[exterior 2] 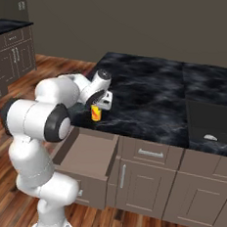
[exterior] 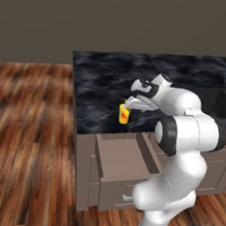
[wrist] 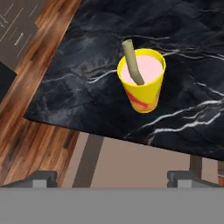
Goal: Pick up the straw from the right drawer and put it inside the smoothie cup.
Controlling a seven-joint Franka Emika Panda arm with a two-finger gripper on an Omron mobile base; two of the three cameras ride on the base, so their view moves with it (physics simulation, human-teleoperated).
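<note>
My claw (wrist: 112, 177) hangs above the near edge of the black marble worktop (wrist: 183, 39), its two fingers spread as wide as they go with nothing between them. From my hand I look down on the smoothie cup (wrist: 142, 83), a small yellow-orange tumbler with a red mark on its side and pink drink inside. It stands upright on the worktop, close to the near edge and near the left corner. The straw (wrist: 132, 61) stands in the cup, its lower end sunk in the pink drink, its upper end leaning out over the rim. I am not touching cup or straw.

In the left base view my claw (exterior: 133, 103) sits just beside the cup (exterior: 124, 114), over the worktop (exterior: 104, 75). Below the near edge the left drawer (exterior: 123, 157) is pulled open, its grey-brown box showing a bare floor.

In the right base view my hand hovers just above the cup (exterior 2: 96, 113), and the drawer (exterior 2: 89, 155) juts out below it, beside closed matching fronts. A dark sink (exterior 2: 210, 122) lies far to the right in the worktop. The floor (exterior: 29, 141) is wood planks.
</note>
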